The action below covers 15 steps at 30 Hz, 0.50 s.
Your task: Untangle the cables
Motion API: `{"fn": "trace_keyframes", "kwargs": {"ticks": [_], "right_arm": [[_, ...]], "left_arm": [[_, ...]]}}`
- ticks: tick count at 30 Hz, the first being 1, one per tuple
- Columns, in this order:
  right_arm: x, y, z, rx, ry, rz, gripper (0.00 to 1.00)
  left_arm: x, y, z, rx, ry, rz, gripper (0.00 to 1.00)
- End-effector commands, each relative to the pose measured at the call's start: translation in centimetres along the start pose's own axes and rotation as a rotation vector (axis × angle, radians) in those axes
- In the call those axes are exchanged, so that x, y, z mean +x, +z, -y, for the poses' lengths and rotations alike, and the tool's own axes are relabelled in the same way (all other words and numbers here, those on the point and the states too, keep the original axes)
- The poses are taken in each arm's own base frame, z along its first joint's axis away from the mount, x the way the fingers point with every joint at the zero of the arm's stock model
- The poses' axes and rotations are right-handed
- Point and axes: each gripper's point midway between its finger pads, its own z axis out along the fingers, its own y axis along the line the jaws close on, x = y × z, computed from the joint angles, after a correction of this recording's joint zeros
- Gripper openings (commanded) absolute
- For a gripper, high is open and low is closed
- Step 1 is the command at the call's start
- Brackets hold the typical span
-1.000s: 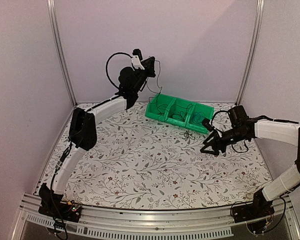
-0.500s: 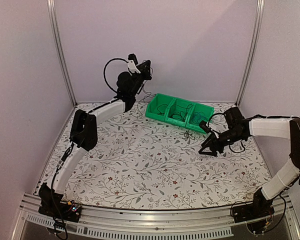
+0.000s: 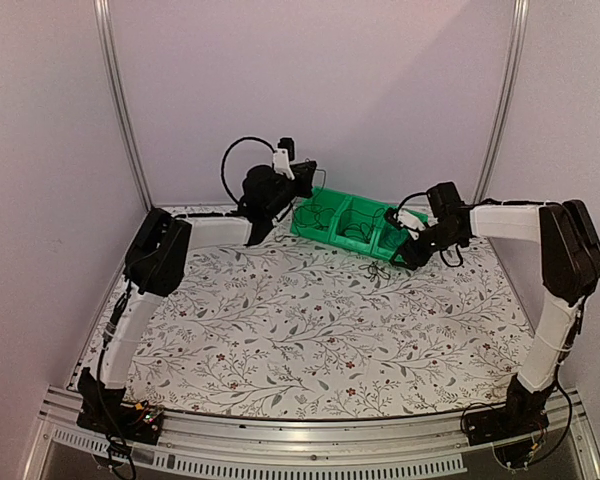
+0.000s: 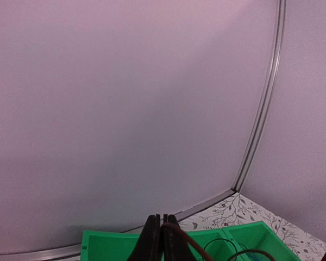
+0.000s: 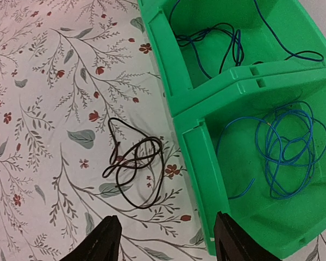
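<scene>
One green bin (image 3: 355,222) sits by the far edge of the table (image 3: 280,330) overhead. On my left wrist feed, the left gripper (image 4: 161,242) pinches a brown wire (image 4: 187,244). On the right, the right gripper (image 5: 168,239) gapes above a dark cable (image 5: 133,168) beside the bin; blue cables (image 5: 285,147) lie inside.

The bin (image 3: 325,232) sits at the far side of the table (image 3: 280,340), a little right of centre. A cable coil (image 5: 285,149) lies in its right-end compartment and a second cable (image 5: 217,41) in the middle one. A loose tangle (image 5: 135,163) lies on the table just before the bin's front wall — near it, not touching. The left gripper (image 3: 305,175) hangs above the bin's left end, a held cable (image 4: 187,243) running down from it; the right gripper (image 5: 168,239) hovers over the front wall, beside the tangle.
</scene>
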Motion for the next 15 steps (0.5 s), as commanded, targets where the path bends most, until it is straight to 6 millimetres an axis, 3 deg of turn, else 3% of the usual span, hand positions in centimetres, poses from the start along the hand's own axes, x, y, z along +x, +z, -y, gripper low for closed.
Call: {"fn": "trace_keyframes", "kwargs": {"ticks": [1, 7, 10, 15], "right_arm": [[0.2, 2.4, 4.0, 0.115, -0.063, -0.071, 0.63], [0.2, 5.7, 6.1, 0.127, -0.086, -0.107, 0.64], [0.7, 6.8, 6.0, 0.1, -0.088, -0.121, 0.63], [2.7, 7.9, 4.3, 0.035, -0.14, -0.155, 0.49]], "left_arm": [[-14.2, -1.8, 3.9, 0.036, 0.019, 0.197, 0.0], [-18.1, -2.5, 5.5, 0.064, -0.092, 0.168, 0.0], [-19.6, -2.9, 7.3, 0.108, -0.101, 0.174, 0.0], [-21.7, -3.1, 9.2, 0.141, -0.074, 0.209, 0.0]]}}
